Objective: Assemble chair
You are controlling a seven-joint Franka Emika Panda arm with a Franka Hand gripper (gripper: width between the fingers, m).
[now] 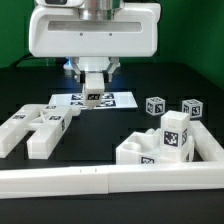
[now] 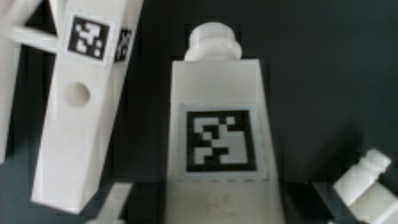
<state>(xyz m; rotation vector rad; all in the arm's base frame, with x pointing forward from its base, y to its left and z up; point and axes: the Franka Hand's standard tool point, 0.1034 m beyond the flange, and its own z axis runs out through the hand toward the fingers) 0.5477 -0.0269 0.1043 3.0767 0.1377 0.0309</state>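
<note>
Now the gripper (image 1: pixel 92 90), jaws about half open, holds a tagged white leg (image 2: pixel 222 130); if it twists in this grip, it may strike the bar (image 2: pixel 80 120) beside.

Boxy white housing (image 1: pixel 95 35) with grey flange (image 1: pixel 95 8) and narrow claw (image 1: pixel 93 85).

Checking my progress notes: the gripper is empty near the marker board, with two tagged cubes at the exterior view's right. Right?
Not empty: the gripper is shut on a white tagged chair piece, plain in the wrist view. The rest stands: it is near the marker board, with two cubes at the exterior view's right.
</note>
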